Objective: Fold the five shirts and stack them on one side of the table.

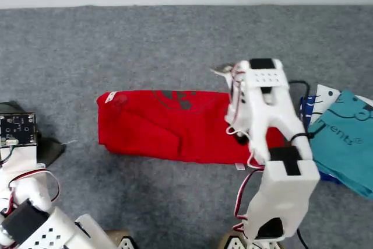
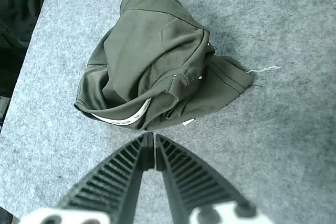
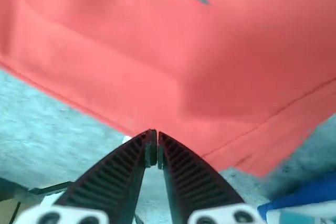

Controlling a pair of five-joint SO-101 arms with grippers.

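High view: red shirt (image 1: 169,125) folded flat mid-bench, teal shirt (image 1: 344,141) at right edge | left wrist view: left tool (image 2: 155,150) fingers together, empty; olive shirt (image 2: 152,66) crumpled just past its tips, near left edge | right wrist view: right tool (image 3: 152,148) closed, tips over red shirt hem
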